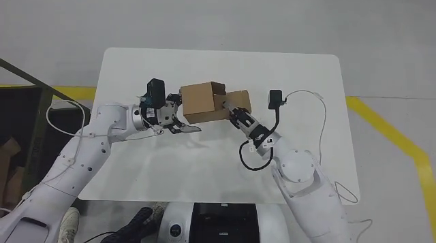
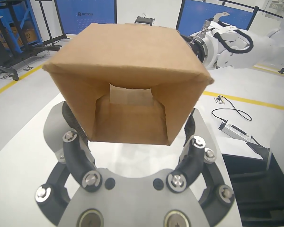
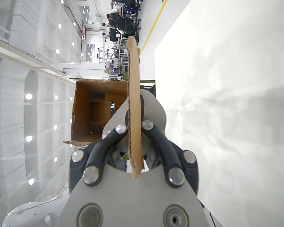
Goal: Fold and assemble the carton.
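Left side: my left jaws are spread, one finger on each side of the near open end of the brown corrugated cardboard carton. Can't tell if the pads actually touch the walls.

Carton: over the middle of the white desk, a bit towards the far edge. It's squared up into a tube. It looks lifted off the surface, not certain. From my left wrist I see straight into it: inner flaps are turned in partway, with a gap left open through the middle.

Right side: my right jaws are pressed together on the long outer flap that sticks out towards the desk's right edge, cardboard edge-on between the pads.

Further right: the small black camera with a white cable, mounted on my right wrist, apart from the carton.

Step, my read: body is erected and I'm closing the right-hand end. The next move calls for swinging that pinched flap across the opening. The left jaws need to clamp or brace the body first, or the tube will rack or slide.
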